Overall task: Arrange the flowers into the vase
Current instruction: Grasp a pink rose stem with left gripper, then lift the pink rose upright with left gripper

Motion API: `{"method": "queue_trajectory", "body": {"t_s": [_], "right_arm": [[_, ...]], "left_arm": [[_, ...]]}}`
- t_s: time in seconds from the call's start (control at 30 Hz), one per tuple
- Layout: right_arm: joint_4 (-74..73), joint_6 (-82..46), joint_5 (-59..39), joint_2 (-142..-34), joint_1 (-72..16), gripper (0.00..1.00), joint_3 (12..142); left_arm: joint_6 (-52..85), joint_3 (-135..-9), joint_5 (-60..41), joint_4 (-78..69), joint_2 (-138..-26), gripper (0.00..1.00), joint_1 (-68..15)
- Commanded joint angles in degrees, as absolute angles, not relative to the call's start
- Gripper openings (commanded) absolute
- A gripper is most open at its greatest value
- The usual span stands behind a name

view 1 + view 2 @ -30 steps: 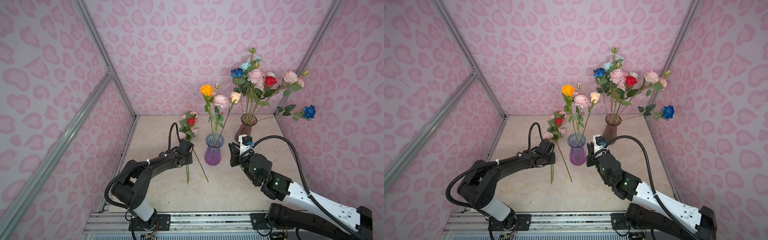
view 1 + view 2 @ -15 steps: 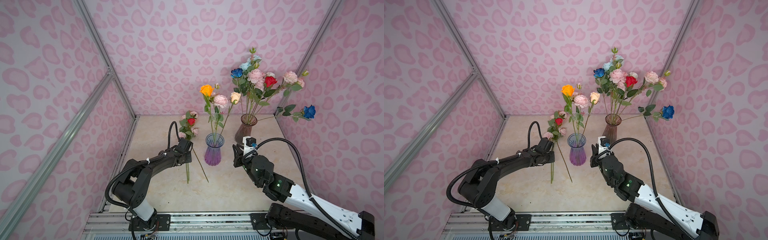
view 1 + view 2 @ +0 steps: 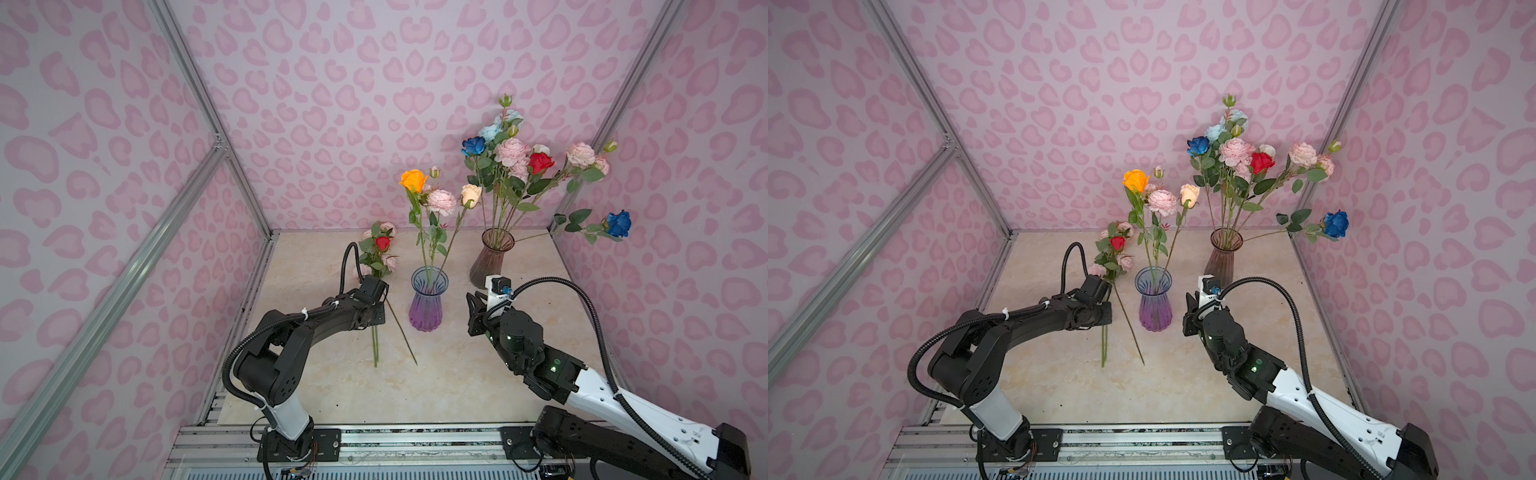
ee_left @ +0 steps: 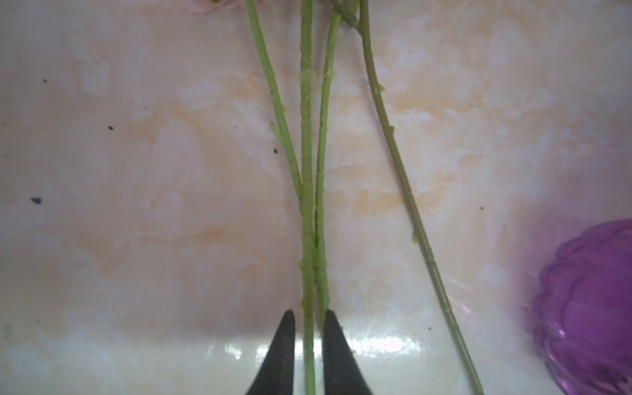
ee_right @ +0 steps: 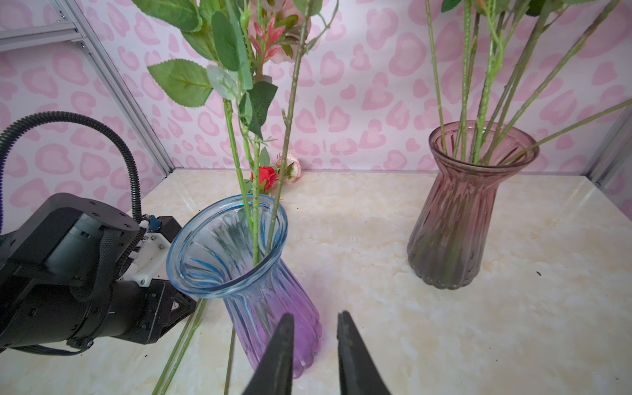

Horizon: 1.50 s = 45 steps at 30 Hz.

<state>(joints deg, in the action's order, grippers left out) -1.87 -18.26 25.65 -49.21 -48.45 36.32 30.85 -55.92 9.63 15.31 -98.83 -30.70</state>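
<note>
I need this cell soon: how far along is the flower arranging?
Done: three flowers stand in the purple vase; the brown vase holds a bunch. In hand: the left gripper straddles loose stems on the table, firm grip unclear; the right gripper is open and empty. Left: the red rose and pink flowers lying there.

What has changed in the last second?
The right gripper drew back a little from the purple vase, fingers empty. The left gripper stayed low over the loose flower stems on the table. Nothing else moved.
</note>
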Motion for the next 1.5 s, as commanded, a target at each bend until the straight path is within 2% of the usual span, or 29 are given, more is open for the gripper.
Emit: {"method": "queue_trajectory", "body": {"t_s": [0.0, 0.43, 0.53, 0.6, 1.2, 1.47], "right_arm": [[-2.2, -18.7, 25.6, -49.1, -48.3, 0.24, 36.0], [-2.4, -19.3, 25.3, -48.7, -47.5, 0.24, 35.4], [-2.5, -19.4, 25.3, -48.6, -47.5, 0.25, 35.3], [-2.4, -19.4, 25.3, -48.5, -47.4, 0.25, 35.3], [-3.1, -20.4, 24.9, -48.6, -47.0, 0.25, 35.1], [-2.6, -20.3, 23.1, -47.3, -47.0, 0.26, 35.7]], "left_arm": [[30.5, -56.6, 10.4, 15.8, -99.9, 0.19, -30.7], [30.4, -56.6, 11.1, 15.8, -103.3, 0.13, -30.7], [30.6, -56.5, 11.4, 15.9, -103.4, 0.04, -30.7], [30.7, -56.3, 11.5, 15.9, -102.5, 0.04, -30.7], [29.5, -53.0, 21.1, 18.5, -78.8, 0.04, -30.7], [27.9, -45.8, 19.5, 10.6, -62.9, 0.03, -30.7]]}}
